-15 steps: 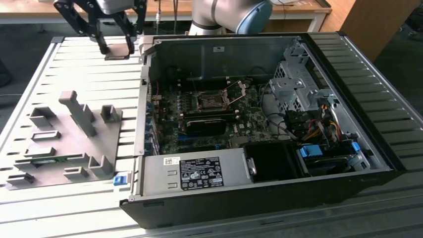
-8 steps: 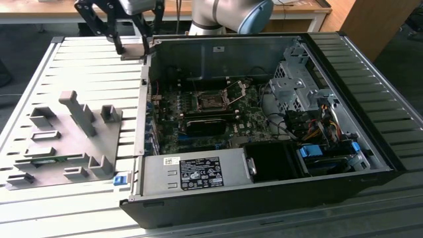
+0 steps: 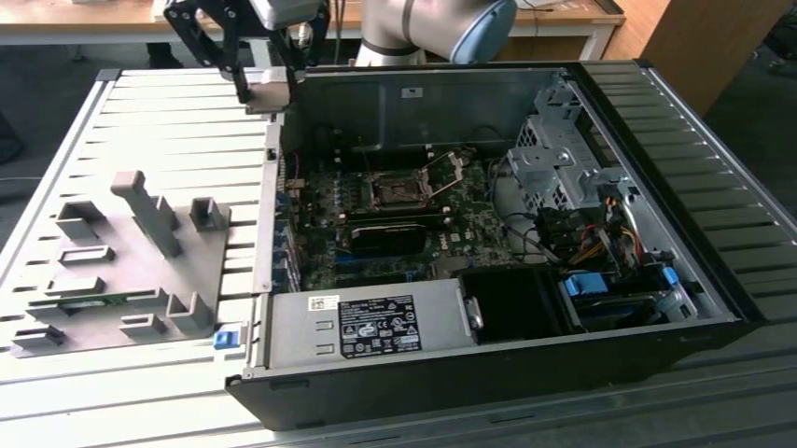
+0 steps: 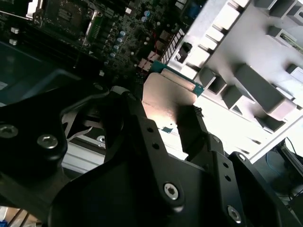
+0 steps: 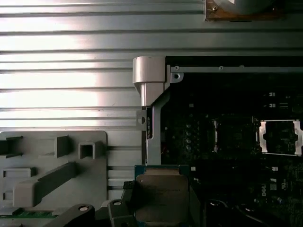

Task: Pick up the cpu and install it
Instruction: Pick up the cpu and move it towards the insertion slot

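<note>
My gripper point(image 3: 268, 86) hangs high over the back left corner of the open computer case point(image 3: 697, 187), shut on the cpu point(image 3: 267, 94), a small flat square chip with a silvery top. In both wrist views the black fingers clamp the cpu point(image 4: 166, 94) point(image 5: 161, 189) by two opposite edges, and its green rim shows at the free edge. The motherboard socket point(image 3: 401, 191) lies further inside the case with its metal load plate point(image 3: 446, 168) swung up. The first wrist view has the socket point(image 5: 234, 137) off to one side of the chip.
A grey holder plate point(image 3: 125, 261) with raised blocks lies on the slatted table at the exterior view's left, a green memory stick point(image 3: 75, 301) resting in it. Inside the case are a power supply point(image 3: 373, 327), a black fan shroud point(image 3: 517, 303), a drive cage point(image 3: 561, 159) and cables.
</note>
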